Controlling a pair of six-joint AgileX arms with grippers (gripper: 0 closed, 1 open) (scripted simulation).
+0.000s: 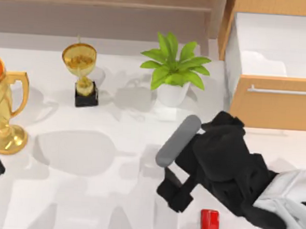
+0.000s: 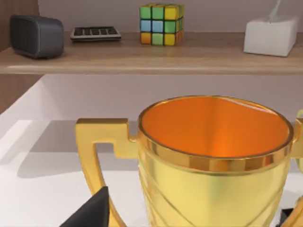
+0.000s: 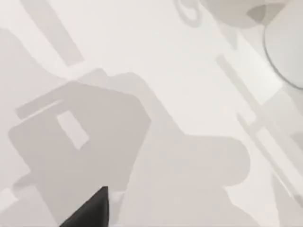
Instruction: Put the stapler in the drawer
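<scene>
My right claw (image 1: 175, 195), whose opening I cannot tell, hovers just beside the stapler (image 1: 209, 225) lying on the surface; a careless descent could knock it away, well short of the open drawer (image 1: 274, 104).

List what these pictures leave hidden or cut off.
- Stapler: top view, near end cut off by the bottom edge.
- Drawer: top view, right side cut off by the edge.
- Right gripper: top view, finger gap hidden under the arm's own black body.
- Large trophy: left wrist view, base cut off below.
- Left arm: parked at the table's left edge.
</scene>
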